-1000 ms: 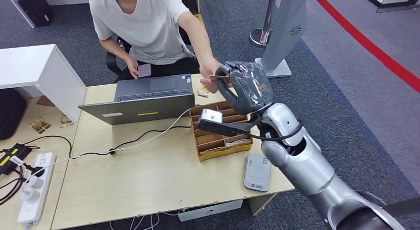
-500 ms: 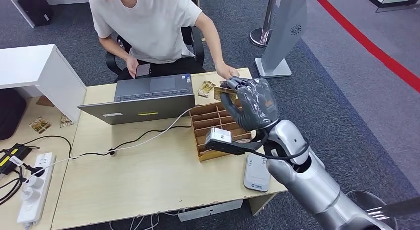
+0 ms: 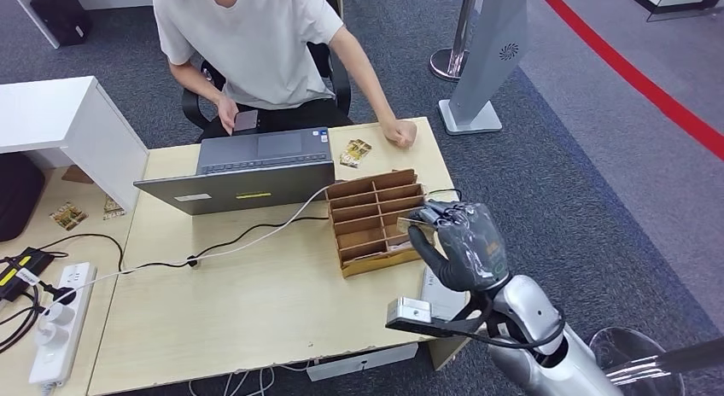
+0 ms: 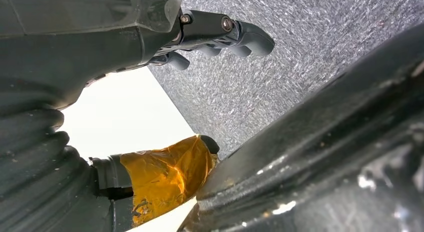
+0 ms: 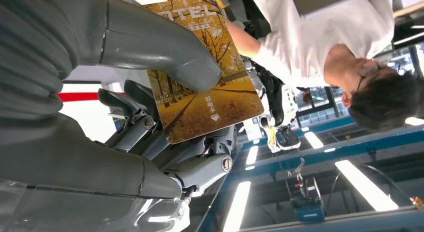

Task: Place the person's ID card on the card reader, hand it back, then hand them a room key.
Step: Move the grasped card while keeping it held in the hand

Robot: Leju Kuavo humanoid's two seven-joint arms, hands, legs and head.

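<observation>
I've got the right hand [image 3: 461,247] over the near right corner of the desk [image 3: 256,302], just beside the near end of the tray [image 3: 376,218], pinching a card [image 5: 200,72] between thumb and fingers. On the right wrist cam the card face is an autumn tree scene in yellow with "TEL" lettering visible at one end and a small arrow mark; the thumb [image 5: 165,52] lies across it, darker fingers behind. In the head view only the card's edge shows at the fingertips, tilted, above the tray's near right compartments. Can tell from the pictures that this is a room key, not the ID card. The reader [image 3: 442,295], a flat grey slab, lies on the desk just under and behind the hand, partly hidden by it. Left hand [image 4: 200,29] hangs low over grey carpet, fingers open, nothing in them as far as I can see; a gold-wrapped piece [image 4: 167,174] sits by the thumb side. Person [image 3: 256,46] seated across the desk, one fist resting on the far right corner, other hand holding a phone [image 3: 247,120] behind the laptop [image 3: 248,170]. Two small cards [image 3: 354,151] lie on the desk between laptop and fist. Power strip [image 3: 60,319] at the left edge.
</observation>
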